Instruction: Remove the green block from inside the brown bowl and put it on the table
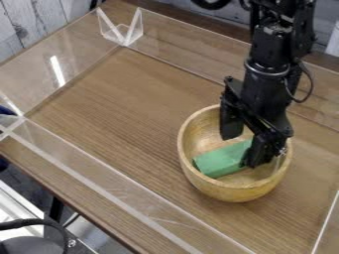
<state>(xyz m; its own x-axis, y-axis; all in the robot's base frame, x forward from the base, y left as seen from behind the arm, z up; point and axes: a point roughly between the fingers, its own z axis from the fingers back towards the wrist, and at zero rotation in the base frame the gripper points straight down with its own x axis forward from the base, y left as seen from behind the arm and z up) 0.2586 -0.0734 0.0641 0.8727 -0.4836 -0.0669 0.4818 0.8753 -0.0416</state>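
Green block (223, 159) lies flat on the floor of the brown bowl (201, 177), toward the side nearer the camera, not yet lifted. Gripper (249, 138) points straight down into the bowl, fingers spread wide and grasping nothing; one finger (263, 149) stands at the block's far end, the other near the bowl's back wall. Whether either tip touches the block cannot be told. Judgement: the wide spread suits straddling the block before closing. Table (119, 109) beside the bowl offers bare wood for set-down, bounded by clear walls (79, 154).
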